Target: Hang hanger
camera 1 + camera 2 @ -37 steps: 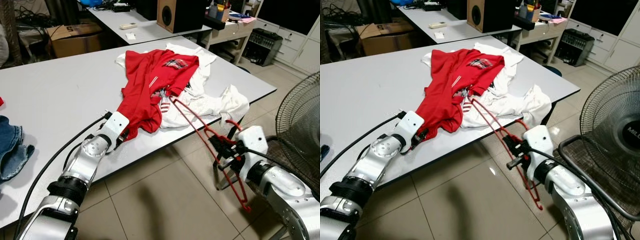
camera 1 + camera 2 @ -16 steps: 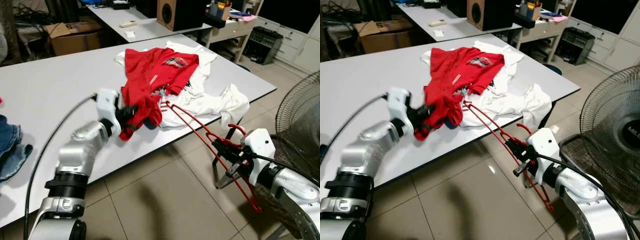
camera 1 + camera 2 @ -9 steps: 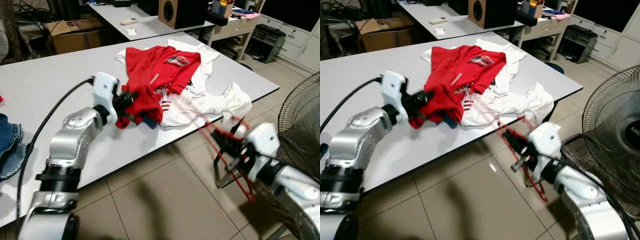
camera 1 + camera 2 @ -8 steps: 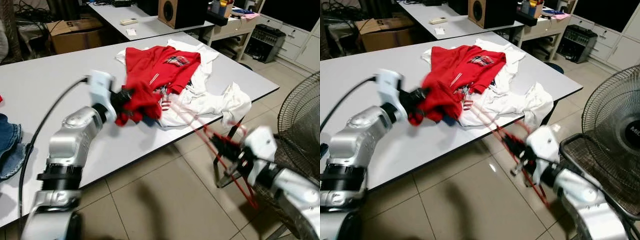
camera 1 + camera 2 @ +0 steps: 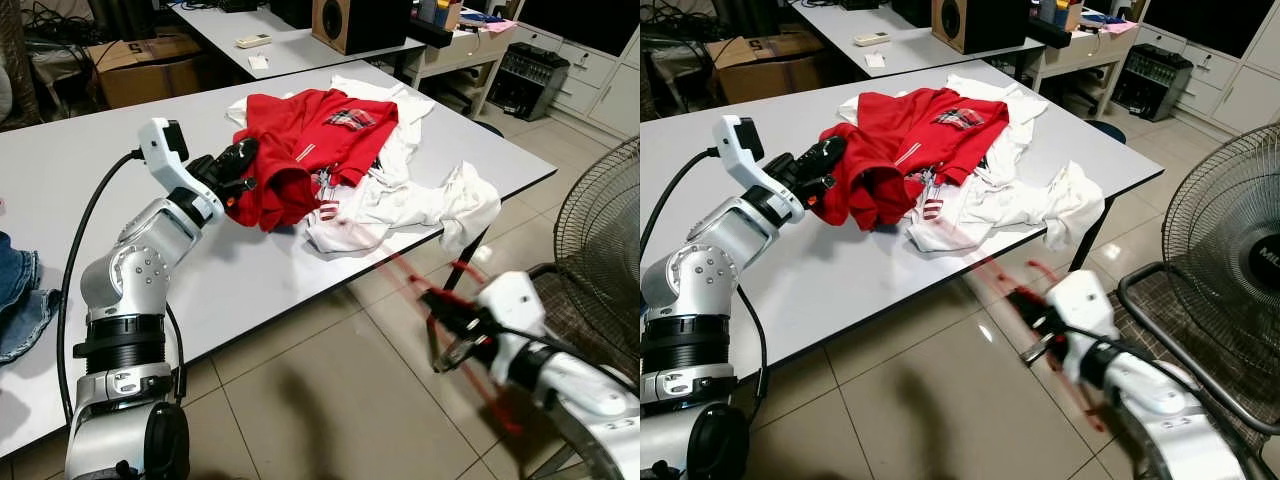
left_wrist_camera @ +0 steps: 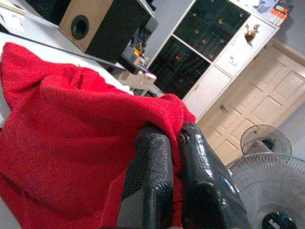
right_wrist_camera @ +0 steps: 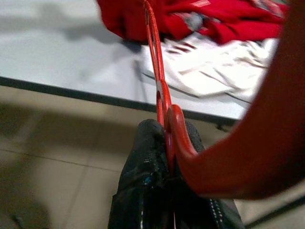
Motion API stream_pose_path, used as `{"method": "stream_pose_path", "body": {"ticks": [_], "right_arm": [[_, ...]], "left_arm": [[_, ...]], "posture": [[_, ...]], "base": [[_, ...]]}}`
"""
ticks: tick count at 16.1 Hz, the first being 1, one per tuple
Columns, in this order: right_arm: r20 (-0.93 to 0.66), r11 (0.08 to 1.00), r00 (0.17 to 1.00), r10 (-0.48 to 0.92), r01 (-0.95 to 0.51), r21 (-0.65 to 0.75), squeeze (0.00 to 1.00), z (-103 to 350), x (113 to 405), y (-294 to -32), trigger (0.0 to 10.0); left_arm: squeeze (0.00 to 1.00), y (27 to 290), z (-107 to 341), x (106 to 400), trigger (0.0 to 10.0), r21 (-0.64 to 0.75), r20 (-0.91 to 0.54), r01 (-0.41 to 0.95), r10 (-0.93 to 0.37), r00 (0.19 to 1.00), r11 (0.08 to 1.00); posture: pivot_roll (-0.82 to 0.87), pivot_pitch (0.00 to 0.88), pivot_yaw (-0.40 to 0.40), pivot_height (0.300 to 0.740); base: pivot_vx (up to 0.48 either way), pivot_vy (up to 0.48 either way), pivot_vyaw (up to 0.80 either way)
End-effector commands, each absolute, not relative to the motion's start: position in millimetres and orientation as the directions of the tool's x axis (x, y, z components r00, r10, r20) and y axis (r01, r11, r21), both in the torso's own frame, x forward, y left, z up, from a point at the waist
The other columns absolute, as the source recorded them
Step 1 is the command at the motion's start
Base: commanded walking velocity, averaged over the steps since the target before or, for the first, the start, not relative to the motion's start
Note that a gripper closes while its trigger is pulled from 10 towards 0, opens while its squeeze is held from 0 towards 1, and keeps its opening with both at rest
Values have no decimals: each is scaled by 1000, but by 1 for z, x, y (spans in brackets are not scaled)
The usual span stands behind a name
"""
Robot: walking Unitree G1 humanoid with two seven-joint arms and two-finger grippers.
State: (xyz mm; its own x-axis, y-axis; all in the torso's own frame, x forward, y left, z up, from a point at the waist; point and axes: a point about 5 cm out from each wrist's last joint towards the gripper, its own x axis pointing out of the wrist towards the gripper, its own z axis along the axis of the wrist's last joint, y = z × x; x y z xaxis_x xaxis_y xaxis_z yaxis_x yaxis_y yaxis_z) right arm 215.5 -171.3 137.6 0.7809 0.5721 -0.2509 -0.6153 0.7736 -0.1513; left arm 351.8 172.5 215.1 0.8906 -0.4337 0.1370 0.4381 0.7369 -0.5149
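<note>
Silver jointed arms, black cable (image 5: 85, 240), glossy black pincer fingers (image 6: 148, 186).

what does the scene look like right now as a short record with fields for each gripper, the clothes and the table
left gripper: raised over the grey table, shut on the hem of the red polo shirt, lifting it
right gripper: below the table edge, shut on the thin red plastic hanger, blurred by motion
white shirts: crumpled under the red shirt, one end drooping over the table edge
nearby: standing fan at the robot's right
</note>
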Motion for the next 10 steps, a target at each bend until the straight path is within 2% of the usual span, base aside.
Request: {"method": "stream_pose_path", "body": {"ticks": [1,4,7,8,10], "right_arm": [[-211,742,758,617,-650,-165,0,145,219,-163,10000],[-209,746,767,606,-640,-186,0,143,239,-157,10000],[-259,821,851,456,-515,-247,0,132,280,-166,10000],[-259,821,851,456,-515,-247,0,132,280,-166,10000],[-185,855,883,432,-466,-227,0,142,303,-167,10000]], "left_arm": [[0,165,240,350,0,-458,207,524,-487,849,719],[0,164,252,348,0,-418,225,571,-529,818,706],[0,168,252,342,0,-366,172,588,-568,805,721],[0,168,252,342,0,-366,172,588,-568,805,721],[0,175,250,343,0,-347,137,561,-551,823,752]], "posture": [[-11,0,-10,740],[17,0,-27,740],[33,0,-38,740],[33,0,-38,740],[36,0,-41,740]], "base": [[0,0,0],[0,0,0],[0,0,0],[0,0,0],[0,0,0]]}}
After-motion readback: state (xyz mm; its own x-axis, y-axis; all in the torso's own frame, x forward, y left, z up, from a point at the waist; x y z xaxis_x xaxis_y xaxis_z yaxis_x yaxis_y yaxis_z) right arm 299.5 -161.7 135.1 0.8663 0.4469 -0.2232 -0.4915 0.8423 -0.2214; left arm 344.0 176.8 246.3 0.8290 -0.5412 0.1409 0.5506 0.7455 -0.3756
